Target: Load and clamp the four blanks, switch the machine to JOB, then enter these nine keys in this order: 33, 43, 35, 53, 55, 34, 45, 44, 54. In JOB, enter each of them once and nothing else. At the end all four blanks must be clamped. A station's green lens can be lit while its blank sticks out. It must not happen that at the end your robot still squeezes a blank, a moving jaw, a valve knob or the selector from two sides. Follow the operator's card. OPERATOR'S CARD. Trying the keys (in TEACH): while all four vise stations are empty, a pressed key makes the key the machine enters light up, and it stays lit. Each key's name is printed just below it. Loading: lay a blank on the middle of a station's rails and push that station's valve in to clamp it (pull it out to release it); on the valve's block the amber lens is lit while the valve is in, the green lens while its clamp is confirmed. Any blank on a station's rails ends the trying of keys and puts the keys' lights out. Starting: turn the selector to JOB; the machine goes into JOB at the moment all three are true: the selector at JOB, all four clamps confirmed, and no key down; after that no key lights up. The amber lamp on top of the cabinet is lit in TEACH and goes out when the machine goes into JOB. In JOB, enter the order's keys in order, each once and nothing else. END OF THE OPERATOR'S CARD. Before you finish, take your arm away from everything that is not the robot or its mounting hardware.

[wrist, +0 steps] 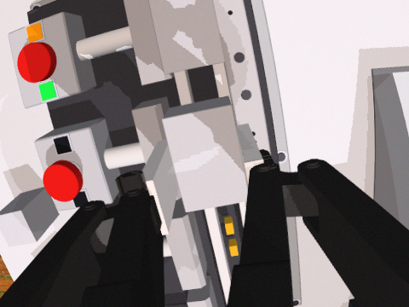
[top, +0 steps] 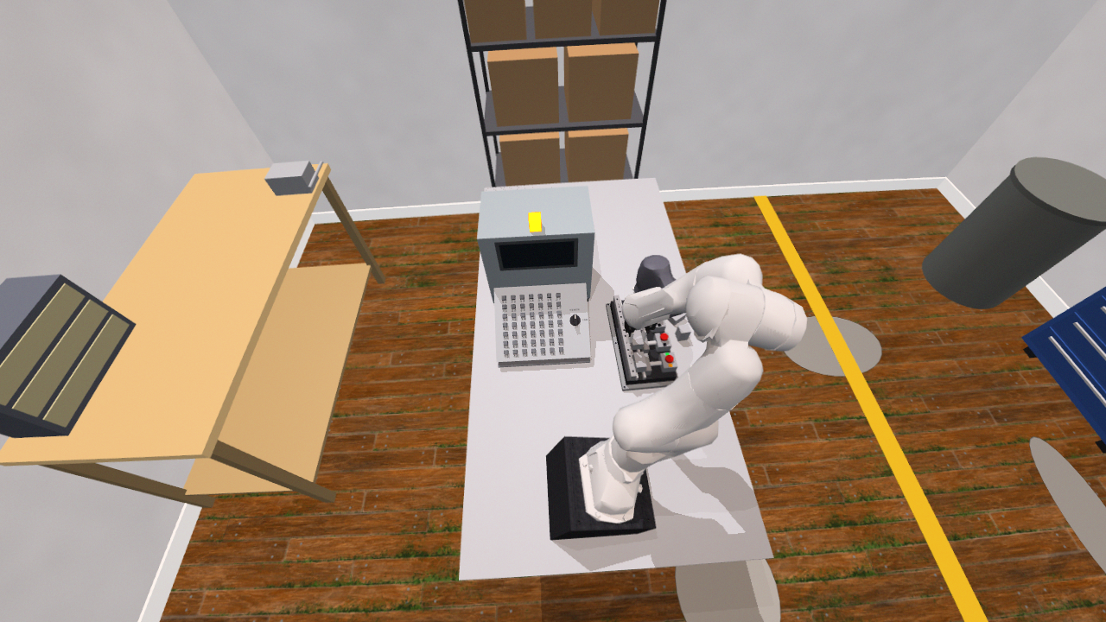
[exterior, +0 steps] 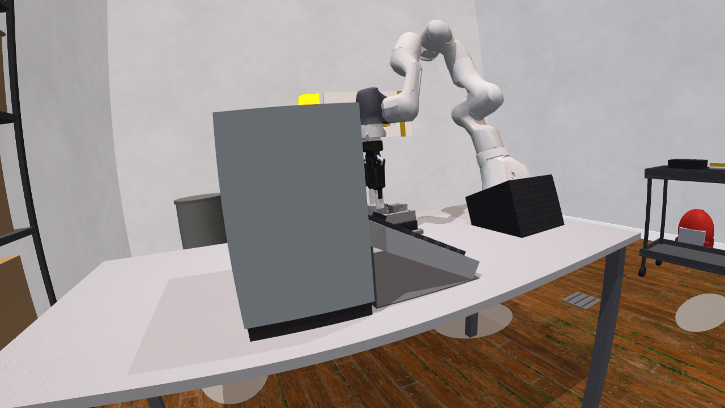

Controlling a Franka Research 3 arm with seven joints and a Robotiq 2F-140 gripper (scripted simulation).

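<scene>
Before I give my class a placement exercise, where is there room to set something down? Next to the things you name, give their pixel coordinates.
Table [top: 502, 479] [exterior: 547, 238] room shows between the keypad [top: 530, 360] [exterior: 430, 248] and the black robot base [top: 564, 495] [exterior: 537, 205], and right of the cabinet [top: 572, 212] [exterior: 294, 213]. The vise fixture [top: 649, 384] [exterior: 402, 217] [wrist: 236, 78] is crowded: the hand [exterior: 376, 196] [wrist: 207, 153] grips a blank [wrist: 204, 158] beside a valve knob [wrist: 62, 181].

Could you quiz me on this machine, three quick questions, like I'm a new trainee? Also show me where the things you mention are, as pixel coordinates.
1. True or false: the lamp [top: 535, 222] [exterior: 309, 99] on the cabinet [top: 541, 210] [exterior: 296, 213] is lit.
2. What colour are the valve knobs [wrist: 37, 62] [wrist: 63, 181]?
3. Which lenses are lit on the block with the dark-lensed block beside it? A: green only. B: amber only. C: amber [wrist: 35, 31] and green [wrist: 48, 90].

Key: 1 true; 2 red; 3 C.
</scene>
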